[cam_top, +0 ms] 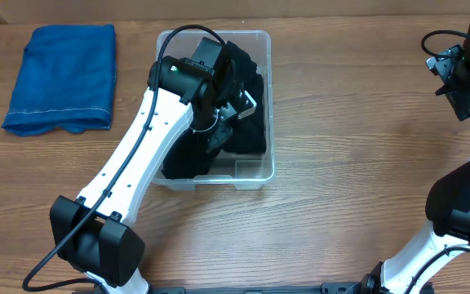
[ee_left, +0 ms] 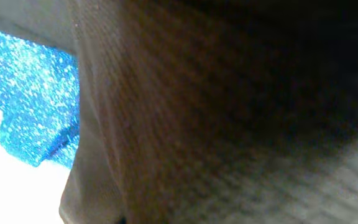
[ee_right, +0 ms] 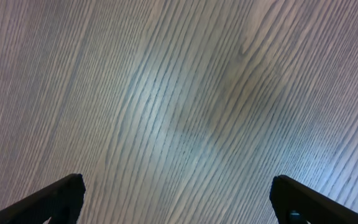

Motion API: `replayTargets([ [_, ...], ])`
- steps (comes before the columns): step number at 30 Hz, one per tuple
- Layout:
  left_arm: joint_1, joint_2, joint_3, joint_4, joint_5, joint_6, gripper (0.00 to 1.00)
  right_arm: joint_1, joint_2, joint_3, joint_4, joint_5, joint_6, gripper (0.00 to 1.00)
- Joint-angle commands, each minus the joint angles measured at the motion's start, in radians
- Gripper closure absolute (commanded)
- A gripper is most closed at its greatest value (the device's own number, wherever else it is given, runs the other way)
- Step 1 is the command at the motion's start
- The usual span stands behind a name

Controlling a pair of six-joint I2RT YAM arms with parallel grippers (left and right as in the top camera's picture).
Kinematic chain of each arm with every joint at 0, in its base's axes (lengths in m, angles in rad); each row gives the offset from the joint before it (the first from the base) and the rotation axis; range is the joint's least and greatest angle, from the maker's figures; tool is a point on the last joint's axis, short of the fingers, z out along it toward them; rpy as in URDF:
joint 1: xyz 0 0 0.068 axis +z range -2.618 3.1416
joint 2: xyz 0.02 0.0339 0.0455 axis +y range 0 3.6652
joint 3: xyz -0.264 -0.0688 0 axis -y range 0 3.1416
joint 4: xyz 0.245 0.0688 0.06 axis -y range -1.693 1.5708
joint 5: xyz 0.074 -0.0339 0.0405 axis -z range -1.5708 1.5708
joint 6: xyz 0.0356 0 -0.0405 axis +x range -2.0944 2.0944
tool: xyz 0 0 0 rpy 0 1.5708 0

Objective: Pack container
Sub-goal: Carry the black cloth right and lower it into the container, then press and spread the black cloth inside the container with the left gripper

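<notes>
Left pincer (cam_top: 228, 110): up above the container (cam_top: 269, 98), buried in black cloth (cam_top: 247, 135). Container walls below me, cloth under and around my fingers. My wrist camera is filled with dark weave (ee_left: 229, 112); a patch of blue cloth (ee_left: 30, 93) shows off to one side. Can't tell whether my jaws are parted or pinching fabric.

Right pincer (ee_right: 179, 205): well away from the container, fingers spread wide, nothing between them, bare table (ee_right: 179, 93) below.

Handling, my guess: the container is thin clear plastic. Light, smooth-walled, likely slippery, and the sides would flex. The moulded rim looks stiffest, so pinch over the rim on a long wall. Cloth inside is soft and limp and adds little weight.
</notes>
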Motion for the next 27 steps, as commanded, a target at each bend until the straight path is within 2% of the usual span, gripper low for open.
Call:
replayTargets([
  [1, -0.004, 0.008, 0.026, -0.002, 0.0, 0.019, 0.78, -0.001, 0.0, 0.001, 0.004, 0.008, 0.005, 0.0],
  [3, -0.004, 0.008, 0.026, 0.001, 0.0, 0.023, 0.65, -0.001, 0.0, 0.001, 0.004, 0.008, 0.005, 0.0],
  [5, -0.004, 0.008, 0.026, 0.004, 0.0, 0.023, 0.37, -0.001, 0.0, 0.001, 0.004, 0.008, 0.005, 0.0],
  [6, -0.004, 0.008, 0.026, 0.008, -0.001, 0.023, 0.35, -0.001, 0.0, 0.001, 0.004, 0.008, 0.005, 0.0],
  [7, -0.004, 0.008, 0.026, 0.012, 0.0, 0.026, 0.43, -0.001, 0.0, 0.001, 0.004, 0.008, 0.005, 0.0],
  [8, -0.004, 0.008, 0.026, 0.016, 0.0, 0.03, 0.61, -0.001, 0.0, 0.001, 0.004, 0.008, 0.005, 0.0],
  [9, -0.004, 0.008, 0.026, 0.021, 0.0, 0.035, 0.73, -0.001, 0.0, 0.001, 0.004, 0.008, 0.005, 0.0],
  [10, -0.004, 0.008, 0.026, 0.03, 0.0, 0.037, 0.79, -0.001, 0.0, 0.001, 0.004, 0.008, 0.005, 0.0],
  [11, -0.004, 0.008, 0.026, 0.034, 0.0, 0.037, 0.78, -0.001, 0.0, 0.001, 0.004, 0.008, 0.005, 0.0],
  [12, -0.004, 0.008, 0.026, 0.039, -0.001, 0.037, 0.68, -0.001, 0.0, 0.001, 0.004, 0.008, 0.005, 0.0],
  [15, -0.004, 0.008, 0.026, 0.055, -0.001, 0.037, 0.57, -0.001, 0.0, 0.001, 0.004, 0.008, 0.005, 0.0],
  [18, -0.004, 0.008, 0.026, 0.067, -0.001, 0.037, 0.5, -0.001, 0.0, 0.001, 0.004, 0.008, 0.005, 0.0],
  [21, -0.004, 0.008, 0.026, 0.075, 0.003, 0.036, 0.52, -0.001, 0.0, 0.001, 0.004, 0.008, 0.005, 0.0],
  [23, -0.004, 0.008, 0.026, 0.079, 0.024, 0.035, 0.7, -0.001, 0.0, 0.001, 0.004, 0.008, 0.005, 0.0],
  [25, -0.004, 0.008, 0.026, 0.083, 0.064, 0.033, 0.96, -0.001, 0.0, 0.001, 0.004, 0.008, 0.005, 0.0],
  [27, -0.004, 0.01, 0.026, 0.081, 0.133, 0.031, 0.96, -0.001, 0.0, 0.001, 0.004, 0.008, 0.005, 0.0],
])
